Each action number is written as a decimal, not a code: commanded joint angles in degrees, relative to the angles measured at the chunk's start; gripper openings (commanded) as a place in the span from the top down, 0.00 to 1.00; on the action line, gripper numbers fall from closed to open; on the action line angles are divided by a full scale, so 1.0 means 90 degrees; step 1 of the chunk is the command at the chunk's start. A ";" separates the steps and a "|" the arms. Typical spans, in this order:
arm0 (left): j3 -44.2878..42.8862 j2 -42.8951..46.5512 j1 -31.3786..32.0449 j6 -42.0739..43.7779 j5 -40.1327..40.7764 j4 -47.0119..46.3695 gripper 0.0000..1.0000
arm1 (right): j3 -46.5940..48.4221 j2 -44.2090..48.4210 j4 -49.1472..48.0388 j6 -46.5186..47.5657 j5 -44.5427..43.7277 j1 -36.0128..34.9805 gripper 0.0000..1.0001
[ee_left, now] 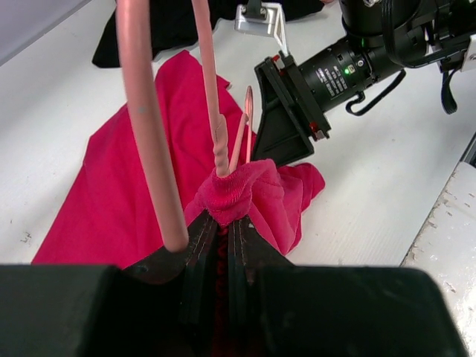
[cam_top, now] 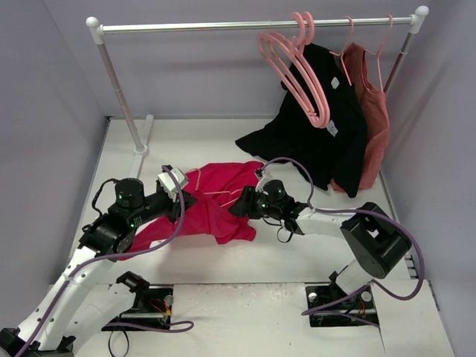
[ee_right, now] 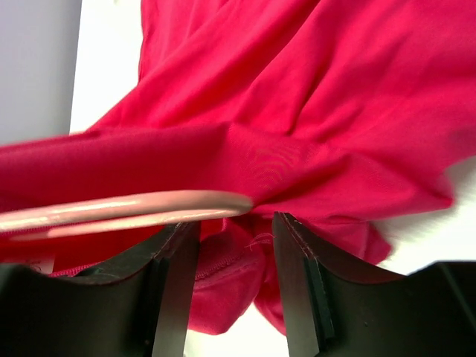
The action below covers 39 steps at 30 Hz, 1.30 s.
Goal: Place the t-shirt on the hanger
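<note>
A robot test lab rather than a home: plain lilac-grey walls (cam_top: 44, 111) box in a white worktop (cam_top: 201, 141). A left arm (cam_top: 111, 223) and a right arm (cam_top: 372, 238), trailing purple cables, are bolted at its near edge. A small clothes rail (cam_top: 223, 26) at the back carries hangers (cam_top: 301, 74).

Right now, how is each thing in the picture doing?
t-shirt: lying crumpled, bunched round the hanger's neck.
hanger: off the rail, neck poking out of the t-shirt.
left gripper: shut on the t-shirt.
right gripper: open, cloth between its jaws.
black shirt: hanging on the rail.
red top: hanging on the rail.
spare hangers: hanging, empty.
</note>
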<state>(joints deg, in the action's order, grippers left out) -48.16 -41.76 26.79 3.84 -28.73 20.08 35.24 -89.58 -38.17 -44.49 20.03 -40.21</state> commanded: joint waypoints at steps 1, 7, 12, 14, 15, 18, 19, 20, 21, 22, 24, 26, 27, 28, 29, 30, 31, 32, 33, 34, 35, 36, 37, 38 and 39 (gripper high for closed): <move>-0.0127 0.0050 -0.0017 -0.0084 -0.0148 -0.0619 1.00 | 0.0225 0.0032 -0.0398 0.0216 0.0605 -0.0064 0.56; -0.0127 0.0030 -0.0017 -0.0084 -0.0177 -0.0619 1.00 | 0.0156 0.0246 -0.0037 0.0499 0.1016 -0.0064 0.68; -0.0147 -0.0009 -0.0017 -0.0104 -0.0245 -0.0600 1.00 | 0.0166 0.0471 0.0412 0.0860 0.0880 -0.0074 0.97; -0.0215 0.0011 -0.0017 -0.0114 -0.0304 -0.0571 1.00 | 0.0254 0.0666 0.0861 0.1221 0.0423 -0.0064 1.00; -0.0234 0.0011 -0.0017 -0.0123 -0.0352 -0.0503 1.00 | 0.0283 0.0753 0.1220 0.1368 0.0198 -0.0064 1.00; -0.0293 0.0040 -0.0017 -0.0114 -0.0508 -0.0395 1.00 | 0.0410 0.1124 0.1663 0.1905 -0.0690 -0.0006 1.00; -0.0303 0.0050 -0.0017 -0.0143 -0.0557 -0.0385 1.00 | 0.0478 0.1309 0.1895 0.2138 -0.0896 0.0024 1.00; -0.0313 0.0040 -0.0017 -0.0153 -0.0664 -0.0356 1.00 | 0.0507 0.1388 0.1985 0.2237 -0.1236 0.0072 1.00; -0.0313 0.0030 -0.0017 -0.0162 -0.0723 -0.0346 1.00 | 0.0546 0.1476 0.2121 0.2325 -0.1355 0.0198 1.00; -0.0313 0.0021 -0.0017 -0.0172 -0.0772 -0.0327 1.00 | 0.0566 0.1632 0.2161 0.2403 -0.1424 0.0277 1.00; -0.0342 -0.0038 -0.0017 -0.0182 -0.0928 -0.0278 1.00 | 0.0625 0.1759 0.2220 0.2570 -0.1542 0.0511 1.00; -0.0362 -0.0048 -0.0017 -0.0201 -0.1016 -0.0258 1.00 | 0.0693 0.1858 0.2239 0.2667 -0.1562 0.0639 1.00; -0.0362 -0.0038 -0.0017 -0.0221 -0.1046 -0.0287 1.00 | 0.0722 0.1858 0.2259 0.2765 -0.1581 0.0726 1.00; -0.0362 -0.0028 -0.0017 -0.0250 -0.1046 -0.0307 1.00 | 0.0742 0.1848 0.2278 0.2804 -0.1591 0.0756 1.00; -0.0371 0.0010 -0.0017 -0.0260 -0.1056 -0.0316 1.00 | 0.0752 0.1838 0.2288 0.2843 -0.1601 0.0776 1.00; -0.0391 0.0021 -0.0017 -0.0260 -0.1065 -0.0307 1.00 | 0.0781 0.1809 0.2298 0.2931 -0.1639 0.0805 1.00; -0.0391 0.0040 -0.0017 -0.0260 -0.1075 -0.0316 1.00 | 0.0772 0.1799 0.2298 0.2961 -0.1678 0.0825 1.00; -0.0391 0.0059 -0.0017 -0.0260 -0.1095 -0.0307 1.00 | 0.0771 0.1809 0.2298 0.3000 -0.1708 0.0834 1.00; -0.0401 0.0060 -0.0017 -0.0270 -0.1114 -0.0287 1.00 | 0.0762 0.1819 0.2288 0.3019 -0.1737 0.0844 1.00; -0.0420 0.0060 -0.0017 -0.0280 -0.1124 -0.0258 1.00 | 0.0752 0.1877 0.2259 0.3087 -0.1747 0.0854 1.00; -0.0420 0.0060 -0.0017 -0.0289 -0.1124 -0.0297 1.00 | 0.0733 0.1906 0.2220 0.3127 -0.1738 0.0854 1.00; -0.0401 0.0060 -0.0017 -0.0318 -0.1134 -0.0326 1.00 | 0.0713 0.1936 0.2152 0.3146 -0.1747 0.0854 1.00; -0.0372 0.0060 -0.0027 -0.0357 -0.1202 -0.0404 1.00 | 0.0694 0.2004 0.2113 0.3224 -0.1660 0.0864 1.00; -0.0362 0.0060 -0.0017 -0.0358 -0.1231 -0.0453 1.00 | 0.0674 0.2043 0.2055 0.3283 -0.1592 0.0864 1.00; -0.0362 0.0050 -0.0017 -0.0358 -0.1261 -0.0482 1.00 | 0.0664 0.2101 0.1957 0.3302 -0.1562 0.0854 1.00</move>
<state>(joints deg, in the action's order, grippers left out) -48.10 -41.93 26.79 1.87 -37.30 20.73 39.70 -73.91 -16.71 -17.69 7.51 -33.01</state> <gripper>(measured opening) 0.097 0.053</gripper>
